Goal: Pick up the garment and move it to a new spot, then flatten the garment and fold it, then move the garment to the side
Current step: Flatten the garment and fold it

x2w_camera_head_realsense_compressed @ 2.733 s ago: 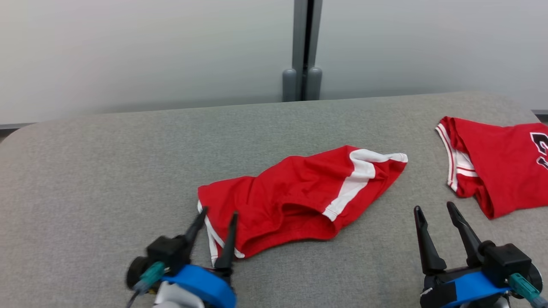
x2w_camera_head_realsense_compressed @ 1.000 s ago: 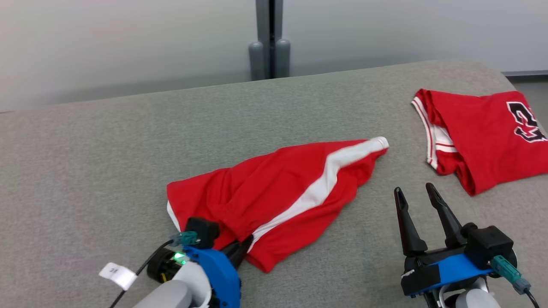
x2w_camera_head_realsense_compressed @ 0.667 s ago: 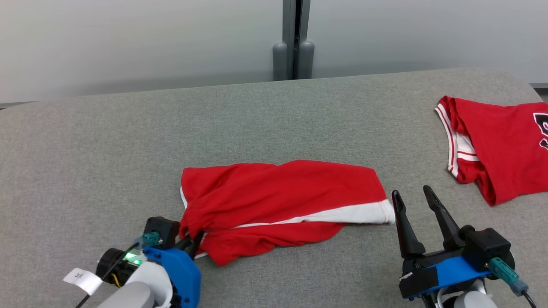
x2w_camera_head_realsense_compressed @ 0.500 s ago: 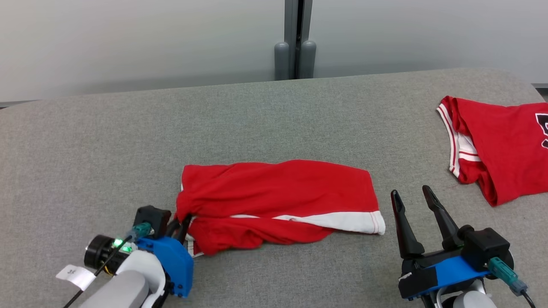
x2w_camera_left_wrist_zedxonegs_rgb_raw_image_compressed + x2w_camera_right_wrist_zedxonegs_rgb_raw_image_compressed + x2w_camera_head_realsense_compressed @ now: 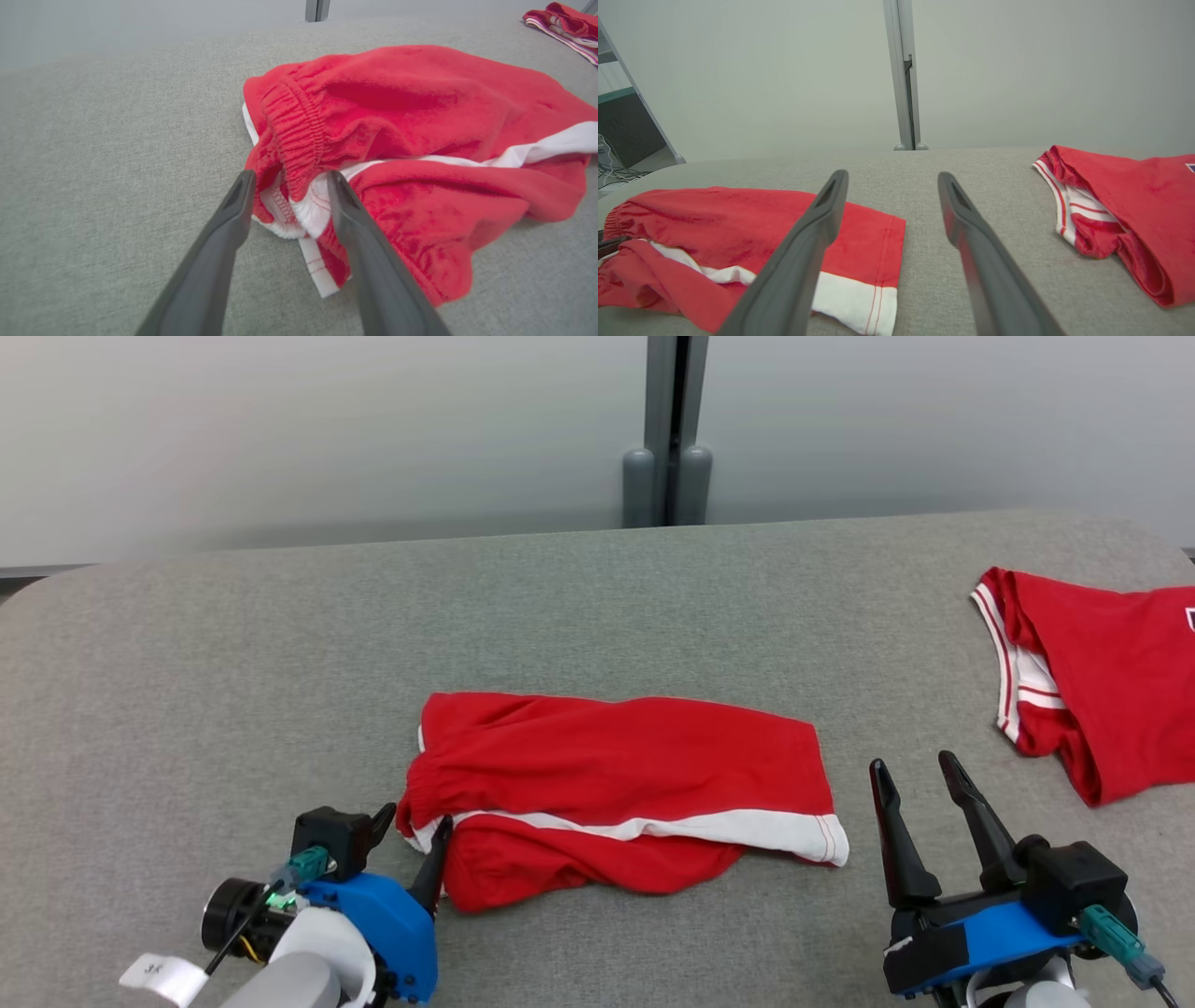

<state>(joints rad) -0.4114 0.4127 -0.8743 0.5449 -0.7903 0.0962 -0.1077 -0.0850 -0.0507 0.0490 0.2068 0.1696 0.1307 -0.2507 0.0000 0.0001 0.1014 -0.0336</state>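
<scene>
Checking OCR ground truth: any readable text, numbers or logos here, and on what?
Tag, white, at the head view's lower left: dark marks, too small and blurred to read.
Jersey: dark print cut off at the picture's right edge, not readable.
Shorts: no text, only a white stripe.
Nothing else carries lettering.

- Red jersey [image 5: 1111,691] with white striped trim is lying rumpled at the table's right side, running past the frame edge.
- Grey fabric-covered table [image 5: 233,663] is spanning the head view, its far corners rounded.
- Grey upright post [image 5: 677,420] is standing behind the far edge, with two rounded caps [image 5: 639,485] flanking its base.
- Pale wall panels [image 5: 280,429] are backing the scene.
- Right wrist view: dark cabinet [image 5: 621,126] is sitting far left, with cables [image 5: 612,172] trailing below.
</scene>
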